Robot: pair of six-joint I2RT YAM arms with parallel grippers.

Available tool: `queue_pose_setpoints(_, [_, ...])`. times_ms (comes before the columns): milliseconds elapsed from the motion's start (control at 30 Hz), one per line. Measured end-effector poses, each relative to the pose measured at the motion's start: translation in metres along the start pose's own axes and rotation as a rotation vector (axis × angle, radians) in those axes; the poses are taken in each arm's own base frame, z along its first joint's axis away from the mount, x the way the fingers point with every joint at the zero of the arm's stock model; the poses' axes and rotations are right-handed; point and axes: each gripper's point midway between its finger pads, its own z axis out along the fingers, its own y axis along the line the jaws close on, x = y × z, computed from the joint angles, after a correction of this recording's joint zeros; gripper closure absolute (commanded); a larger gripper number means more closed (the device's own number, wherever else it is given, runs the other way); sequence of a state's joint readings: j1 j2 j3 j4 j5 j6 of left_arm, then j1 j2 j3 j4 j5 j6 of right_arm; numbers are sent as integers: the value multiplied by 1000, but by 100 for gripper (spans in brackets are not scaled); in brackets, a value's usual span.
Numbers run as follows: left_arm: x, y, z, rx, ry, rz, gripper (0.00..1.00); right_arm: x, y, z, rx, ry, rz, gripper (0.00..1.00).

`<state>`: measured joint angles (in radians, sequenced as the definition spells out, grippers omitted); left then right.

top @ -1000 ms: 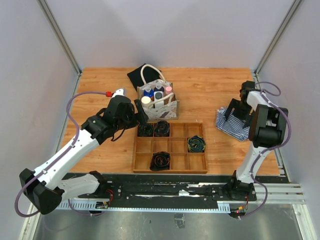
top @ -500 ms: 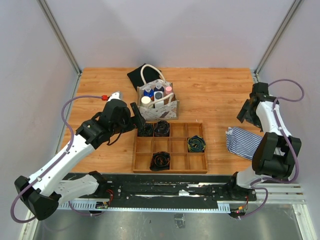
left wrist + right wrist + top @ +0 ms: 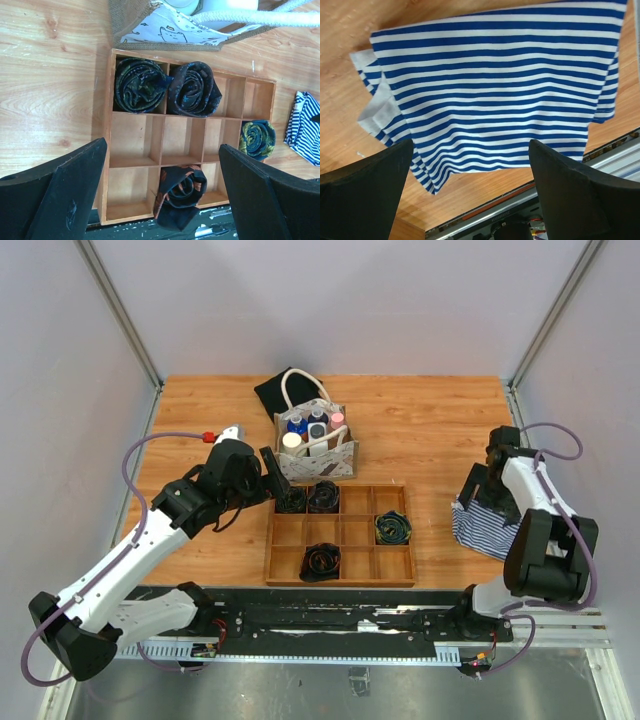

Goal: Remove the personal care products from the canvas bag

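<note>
The canvas bag (image 3: 335,462) stands upright at the table's middle back, its white handles up. Several personal care products stand inside it: a cream-capped bottle (image 3: 292,440), a blue-capped one (image 3: 296,425), a pink-capped one (image 3: 337,419) and a white one (image 3: 318,436). My left gripper (image 3: 272,472) is open and empty, just left of and in front of the bag, not touching it. In the left wrist view (image 3: 162,192) it hangs over the tray, with the bag's lower edge (image 3: 165,32) at the top. My right gripper (image 3: 478,490) is open and empty, far right, over the striped cloth (image 3: 495,80).
A divided wooden tray (image 3: 340,581) holding several rolled dark ties (image 3: 322,560) lies just in front of the bag. A black cloth (image 3: 272,390) lies behind the bag. The blue-and-white striped cloth (image 3: 485,525) lies near the right front edge.
The striped cloth shifted toward the front right edge. My right gripper lifted off it, then came back over it. My left arm shifted slightly left, then held still.
</note>
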<state>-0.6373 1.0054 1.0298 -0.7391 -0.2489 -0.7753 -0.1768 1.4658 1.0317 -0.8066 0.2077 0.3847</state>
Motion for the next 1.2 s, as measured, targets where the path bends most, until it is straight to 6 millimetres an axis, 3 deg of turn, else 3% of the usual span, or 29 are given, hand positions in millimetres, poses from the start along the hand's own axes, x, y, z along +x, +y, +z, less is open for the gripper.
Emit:
queue_pose_setpoints(233, [4, -1, 4, -4, 20, -3, 2, 22, 7, 44, 25, 143, -45, 2])
queue_pose_setpoints(433, [13, 1, 10, -25, 60, -8, 2, 5, 18, 50, 16, 197, -84, 2])
queue_pose_setpoints(600, [9, -1, 4, -8, 45, -23, 1, -31, 34, 59, 0, 188, -87, 2])
queue_pose_setpoints(767, [11, 0, 7, -16, 52, -19, 1, -95, 55, 73, -1, 111, -72, 1])
queue_pose_setpoints(900, [12, 3, 11, -36, 57, -9, 1, -144, 56, 77, 62, 1, -45, 2])
queue_pose_setpoints(967, [15, 6, 13, -46, 62, -2, 1, -157, 49, 70, 113, -45, -32, 2])
queue_pose_setpoints(1067, [25, 15, 19, -67, 84, 7, 2, -171, 38, 43, 177, -135, -24, 2])
queue_pose_setpoints(1133, [36, 21, 25, -80, 106, 11, 2, -173, 41, 8, 179, -220, -43, 2])
queue_pose_setpoints(1200, [46, 27, 30, -89, 129, 13, 2, -169, 56, -37, 121, -325, -76, 2])
